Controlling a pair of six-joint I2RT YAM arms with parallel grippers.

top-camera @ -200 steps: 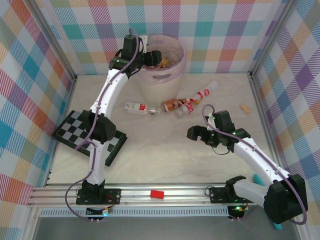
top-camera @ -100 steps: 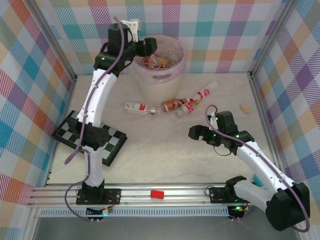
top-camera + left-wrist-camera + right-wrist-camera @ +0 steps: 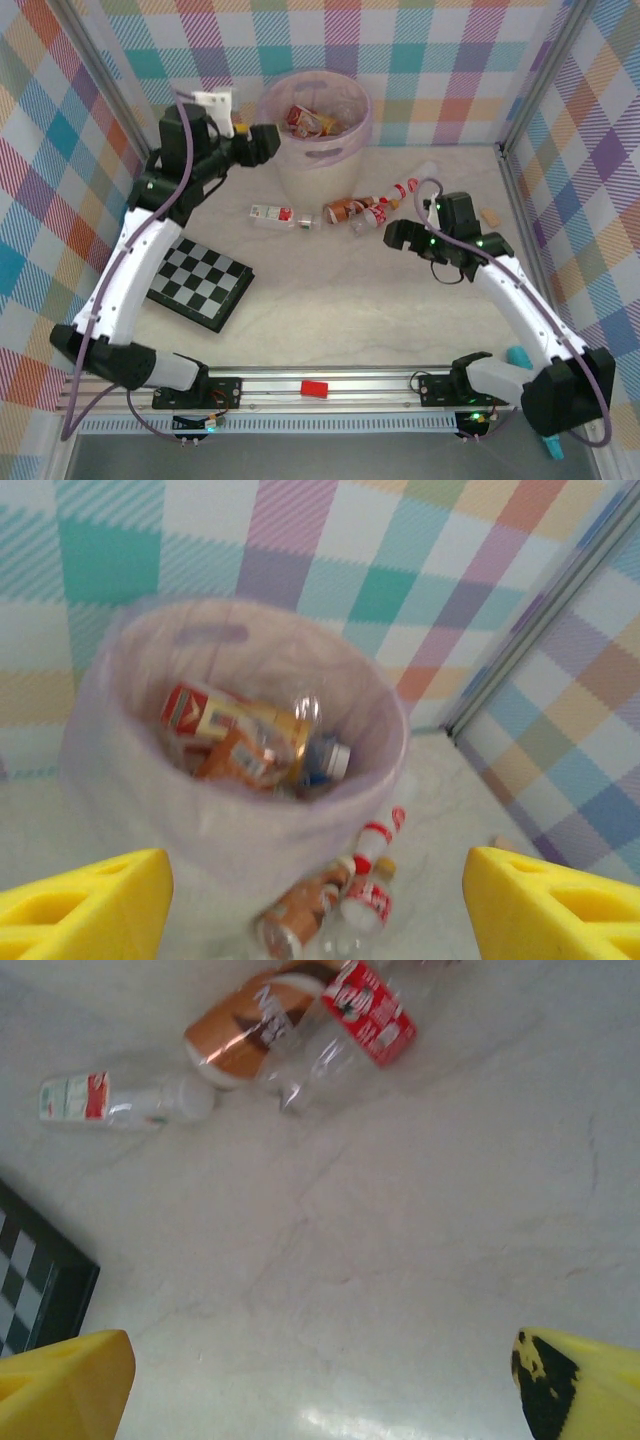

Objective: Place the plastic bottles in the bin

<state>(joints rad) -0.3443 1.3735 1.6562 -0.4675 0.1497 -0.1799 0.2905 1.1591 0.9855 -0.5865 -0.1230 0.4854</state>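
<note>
3 walls (image 3: 440,60) of pastel plaid cloth: teal, pink, orange, purple checks. Grey metal posts (image 3: 535,90) at the 2 back corners. Pale marble-look tabletop (image 3: 340,320), evenly lit, faint glare. Aluminium rail (image 3: 350,385) along the near edge.

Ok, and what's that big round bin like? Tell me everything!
The bin is a round, pale beige tub standing upright at the back of the table, by the checked wall. A see-through pinkish bag is folded over its rim. Several bottles lie inside, and loose bottles lie on the table at its foot.
</note>
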